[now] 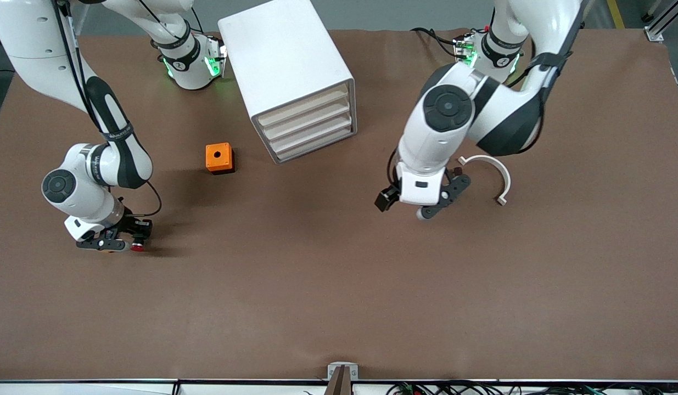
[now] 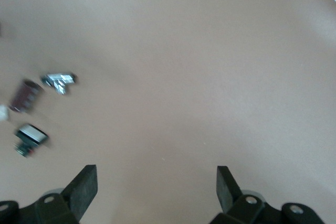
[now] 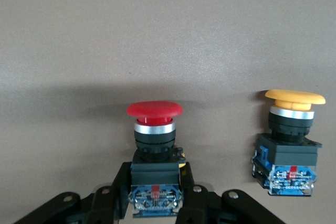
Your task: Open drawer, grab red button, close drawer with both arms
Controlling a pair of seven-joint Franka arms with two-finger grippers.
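While the left gripper [image 2: 156, 195] hangs spread, the right gripper [image 3: 155, 199] pinches the button [image 3: 154, 145], cap pointing away from its wrist.

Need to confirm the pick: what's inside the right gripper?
The right gripper grips the red button by its blue rear part, yellow button beside it. The part between the fingers is visible.

arms [image 1: 443, 126]: white shells, black joint rings | bases: green lights | fingers [image 2: 84, 187]: black, screwed
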